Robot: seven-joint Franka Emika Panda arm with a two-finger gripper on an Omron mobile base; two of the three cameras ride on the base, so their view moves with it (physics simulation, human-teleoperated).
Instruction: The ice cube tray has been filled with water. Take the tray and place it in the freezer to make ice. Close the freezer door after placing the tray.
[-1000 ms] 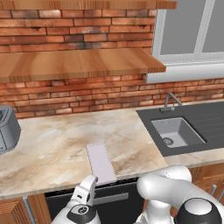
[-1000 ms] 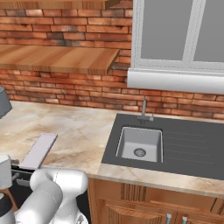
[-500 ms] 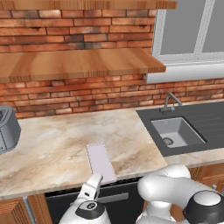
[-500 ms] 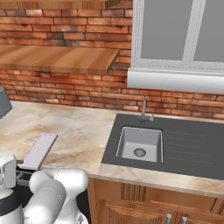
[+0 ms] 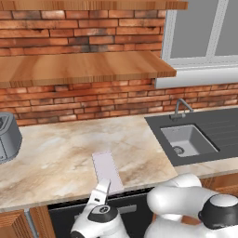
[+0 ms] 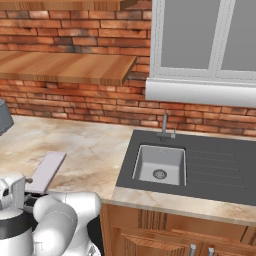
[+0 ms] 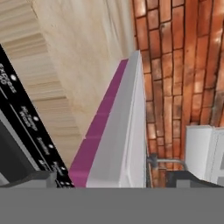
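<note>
The ice cube tray [image 5: 107,170] is a thin pale lavender-grey slab lying flat on the marble counter, its near end at the counter's front edge [image 6: 45,171]. My gripper [image 5: 105,188] reaches up from below the counter edge at that near end. In the hand view the tray [image 7: 120,131] runs away edge-on between the two dark fingertips [image 7: 40,177], showing a purple side. The gripper [image 7: 113,179] is open, one finger on each side of the tray's end, not closed on it. The freezer and the freezer door are out of view.
A grey toaster [image 5: 6,137] stands at the counter's left end. A dark sink [image 5: 188,140] with a faucet [image 5: 180,108] lies to the right. A wooden shelf [image 5: 79,68] hangs over the counter. A black dishwasher front [image 5: 60,214] sits below the tray.
The hand has risen and shifted right, bringing its fingers up to the tray's near end. The jaws stayed open and the tray has not moved.
</note>
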